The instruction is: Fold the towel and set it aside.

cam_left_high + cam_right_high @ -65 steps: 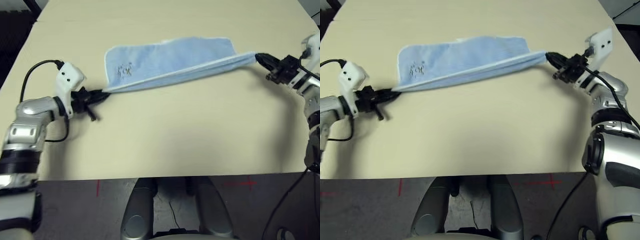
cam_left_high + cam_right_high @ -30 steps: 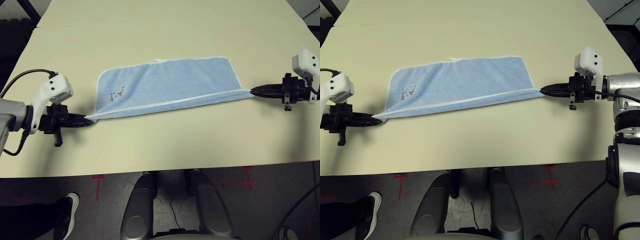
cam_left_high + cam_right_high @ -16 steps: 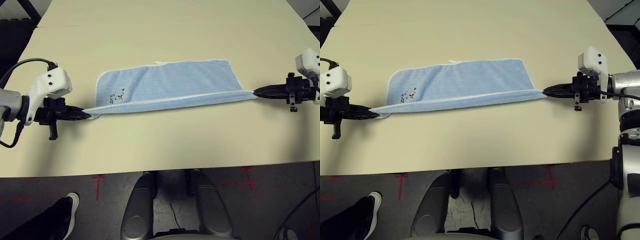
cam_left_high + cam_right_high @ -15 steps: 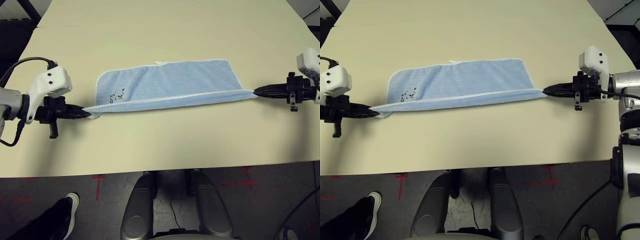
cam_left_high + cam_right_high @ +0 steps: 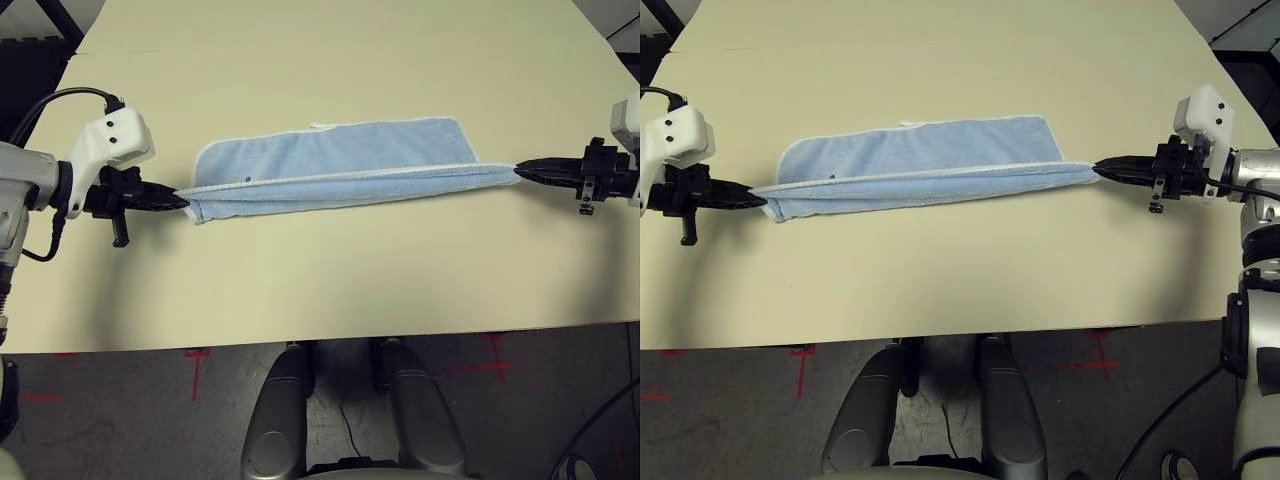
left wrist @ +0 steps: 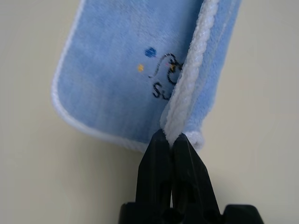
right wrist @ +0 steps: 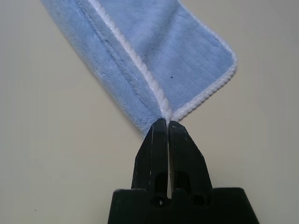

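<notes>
The light blue towel (image 5: pixel 335 160) with a white hem lies stretched across the middle of the table, its near edge lifted and drawn back over the rest. My left gripper (image 5: pixel 183 201) is shut on the towel's left near corner (image 6: pixel 180 126). On the right, my right gripper (image 5: pixel 518 169) is shut on the other near corner (image 7: pixel 164 112). A small dark embroidered mark (image 6: pixel 163 74) sits by the left corner, half covered by the raised hem. The far edge of the towel rests flat on the table.
The beige table (image 5: pixel 330 270) stretches wide around the towel, with bare surface in front and behind. Its near edge runs across the lower part of the head views, with dark floor and red tape marks (image 5: pixel 196 360) below.
Both grippers have carried the towel's near edge away from me, over the rest of the towel. The visible strip of towel has narrowed and the embroidered mark is now mostly covered.
</notes>
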Available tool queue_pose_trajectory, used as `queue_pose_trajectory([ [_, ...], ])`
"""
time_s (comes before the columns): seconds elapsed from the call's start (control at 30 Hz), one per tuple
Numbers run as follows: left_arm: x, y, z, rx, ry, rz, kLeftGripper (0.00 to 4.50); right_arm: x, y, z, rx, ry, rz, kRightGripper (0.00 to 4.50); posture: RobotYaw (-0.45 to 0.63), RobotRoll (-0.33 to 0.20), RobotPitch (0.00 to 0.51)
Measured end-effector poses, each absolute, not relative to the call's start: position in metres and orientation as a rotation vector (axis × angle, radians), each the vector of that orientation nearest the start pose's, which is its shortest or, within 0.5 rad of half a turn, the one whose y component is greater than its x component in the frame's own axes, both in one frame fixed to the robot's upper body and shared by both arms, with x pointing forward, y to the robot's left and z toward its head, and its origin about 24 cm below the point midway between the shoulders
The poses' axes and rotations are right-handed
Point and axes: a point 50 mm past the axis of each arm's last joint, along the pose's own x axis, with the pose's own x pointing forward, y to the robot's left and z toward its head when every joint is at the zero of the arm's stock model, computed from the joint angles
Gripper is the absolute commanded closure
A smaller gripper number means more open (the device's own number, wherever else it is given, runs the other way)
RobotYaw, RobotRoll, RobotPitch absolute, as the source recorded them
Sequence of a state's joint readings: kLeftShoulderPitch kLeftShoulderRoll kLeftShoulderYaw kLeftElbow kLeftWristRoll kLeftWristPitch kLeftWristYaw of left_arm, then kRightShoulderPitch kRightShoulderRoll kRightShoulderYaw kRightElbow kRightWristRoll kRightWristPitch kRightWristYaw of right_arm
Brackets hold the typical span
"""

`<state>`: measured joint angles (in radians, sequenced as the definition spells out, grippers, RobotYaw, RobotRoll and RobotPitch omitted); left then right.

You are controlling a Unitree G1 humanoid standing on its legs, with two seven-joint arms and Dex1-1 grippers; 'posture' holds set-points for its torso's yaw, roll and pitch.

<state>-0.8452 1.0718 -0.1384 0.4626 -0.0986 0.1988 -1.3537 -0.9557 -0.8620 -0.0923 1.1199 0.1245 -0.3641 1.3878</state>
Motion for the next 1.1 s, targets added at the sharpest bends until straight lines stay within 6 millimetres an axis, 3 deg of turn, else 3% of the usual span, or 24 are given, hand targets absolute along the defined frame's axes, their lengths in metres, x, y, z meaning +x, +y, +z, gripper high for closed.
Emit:
queue_pose_trajectory([
  [0.17,0.326,0.297,0.252,0.830,0.371,-0.831,4.45,0.344,-0.314,0.206,-0.585,0.019,0.759,4.50,0.01,0.000,0.257],
  [0.67,0.345,0.311,0.252,0.844,0.394,-0.666,4.45,0.375,-0.277,0.227,-0.619,-0.049,0.659,4.50,0.02,0.000,0.267],
  [1.1,0.365,0.301,0.250,0.817,0.337,-0.572,4.45,0.392,-0.261,0.232,-0.683,0.004,0.540,4.50,0.01,0.000,0.273],
])
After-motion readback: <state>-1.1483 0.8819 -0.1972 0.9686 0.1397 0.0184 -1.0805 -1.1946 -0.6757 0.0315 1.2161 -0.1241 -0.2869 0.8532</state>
